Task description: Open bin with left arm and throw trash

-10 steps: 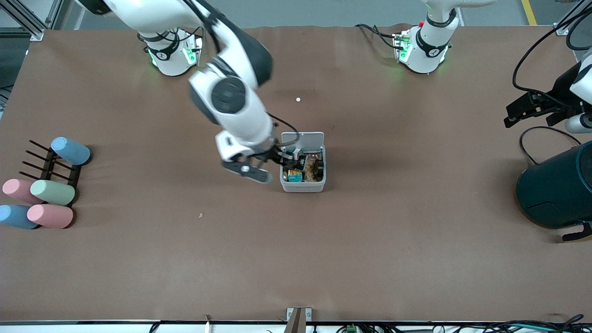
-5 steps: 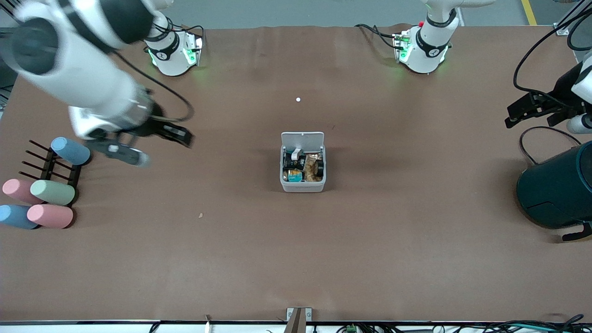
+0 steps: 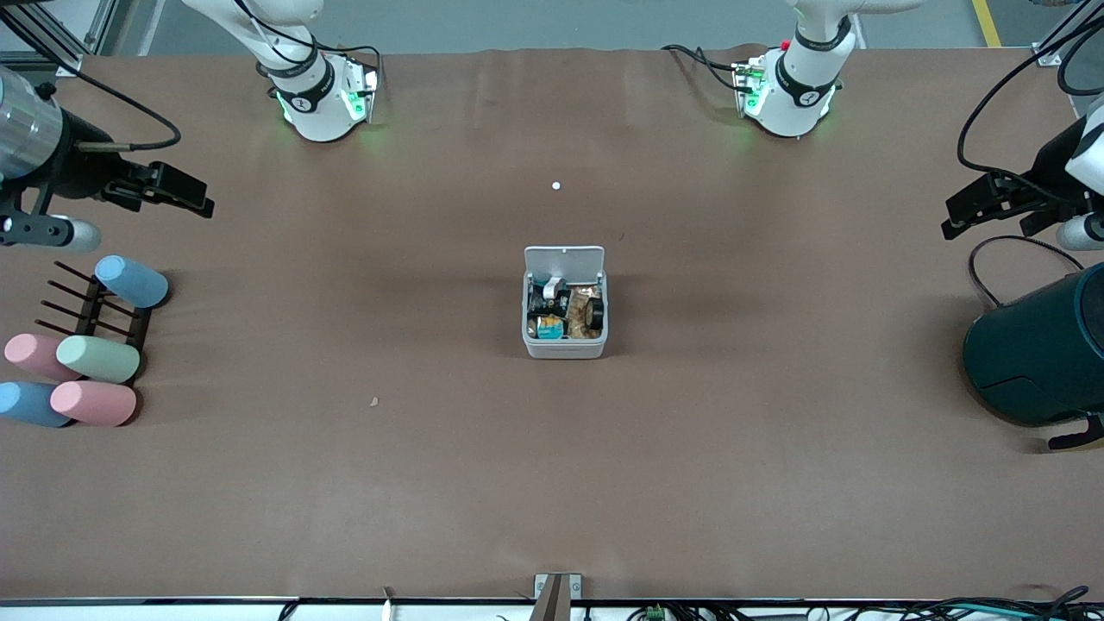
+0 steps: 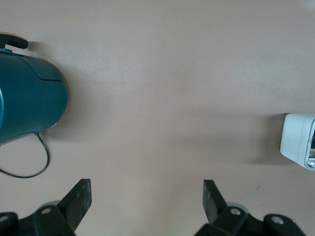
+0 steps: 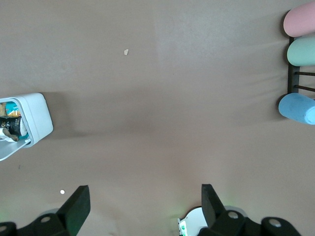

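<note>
Since the earlier frame your right gripper (image 3: 194, 197) has pulled away from the bin (image 3: 565, 348) to the right arm's end of the table, over bare cloth near the cup rack (image 3: 95, 310), fingers spread and empty. Your left gripper (image 3: 970, 211) waits, released, above the teal cylinder (image 3: 1035, 354). Mid-table, the bin's lid (image 3: 564, 258) stands raised toward the bases. Inside, the trash (image 3: 565, 309) lies jumbled; separate pieces are hard to distinguish.

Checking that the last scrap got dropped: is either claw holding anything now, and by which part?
Nothing is held. The right claw and the left claw are both open and empty over bare table; the bin stands open with trash inside.
</note>
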